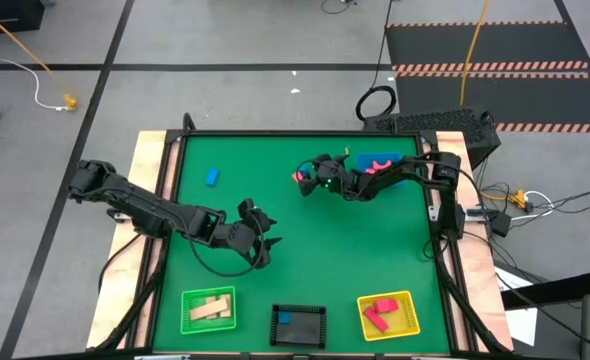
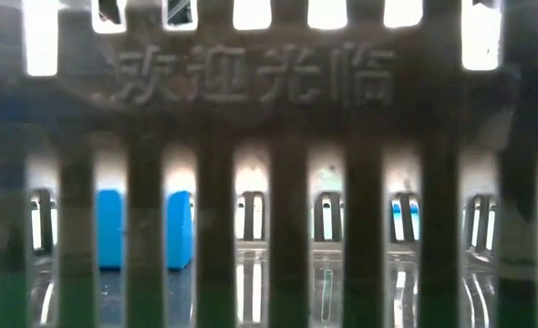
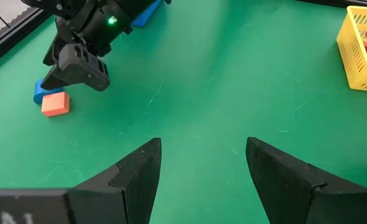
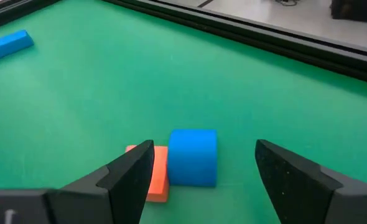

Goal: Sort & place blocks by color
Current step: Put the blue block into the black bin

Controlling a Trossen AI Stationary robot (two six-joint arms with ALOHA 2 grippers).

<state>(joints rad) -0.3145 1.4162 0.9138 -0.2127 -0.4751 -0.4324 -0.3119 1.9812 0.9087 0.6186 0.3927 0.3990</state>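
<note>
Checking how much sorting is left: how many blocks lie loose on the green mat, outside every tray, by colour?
Blue: 2, the blue bar and the rounded blue block
Orange-red: 1, the orange-red block touching the rounded blue block
Total: 3 in view

Low view blocked by blurred black tray mesh (image 2: 278,182), blue block (image 2: 141,228) half hidden behind
</note>
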